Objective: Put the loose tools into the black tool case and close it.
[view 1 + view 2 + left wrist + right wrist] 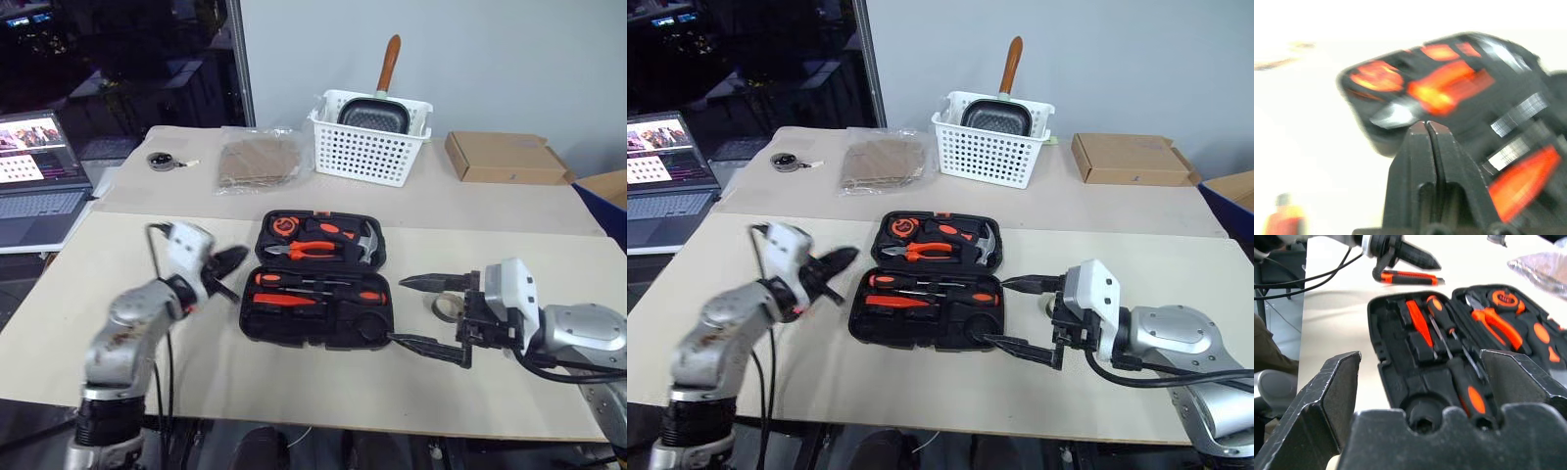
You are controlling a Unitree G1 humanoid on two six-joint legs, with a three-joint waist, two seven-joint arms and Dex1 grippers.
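Left end effector (231, 260): we see its fingers pressed together, empty, at the case's 9 o'clock.
Right end effector (428, 313): we see its jaws spread wide, empty, at the case's 3 o'clock.
Black tool case (315, 277): open at counter (294, 377) centre, screwdrivers (313, 291) in its near half.
Utility knife (1409, 278): on the counter beside the left fingertips.
Tape ring (447, 306): behind the right end effector.
Basket (369, 137): at 12 o'clock.
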